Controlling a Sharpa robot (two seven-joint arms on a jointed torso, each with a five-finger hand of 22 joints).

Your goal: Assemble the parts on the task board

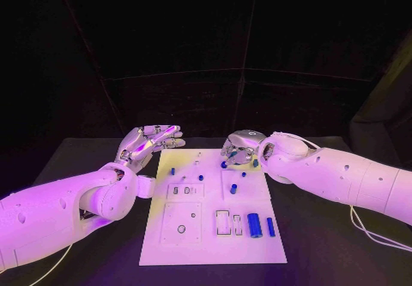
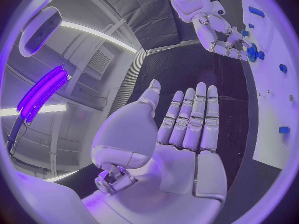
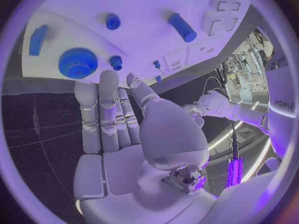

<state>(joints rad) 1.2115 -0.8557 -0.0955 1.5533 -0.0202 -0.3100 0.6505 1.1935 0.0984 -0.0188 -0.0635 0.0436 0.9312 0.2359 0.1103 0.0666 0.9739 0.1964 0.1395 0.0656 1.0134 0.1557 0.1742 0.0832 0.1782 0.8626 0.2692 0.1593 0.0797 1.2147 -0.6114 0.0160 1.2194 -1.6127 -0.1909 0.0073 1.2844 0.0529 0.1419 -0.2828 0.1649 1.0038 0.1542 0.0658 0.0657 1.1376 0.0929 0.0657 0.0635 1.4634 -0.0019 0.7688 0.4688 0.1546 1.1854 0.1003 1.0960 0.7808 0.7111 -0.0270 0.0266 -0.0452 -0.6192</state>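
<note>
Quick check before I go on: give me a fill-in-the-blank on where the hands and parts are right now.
1. The left hand is open and holds ____.
2. The right hand hovers over the far end of the white ____.
3. The blue gear lies just beyond the fingers of the ____ hand.
4. The two blue cylinders at the board's near right lie on their ____.

Missing words: nothing; board; right; sides
</note>
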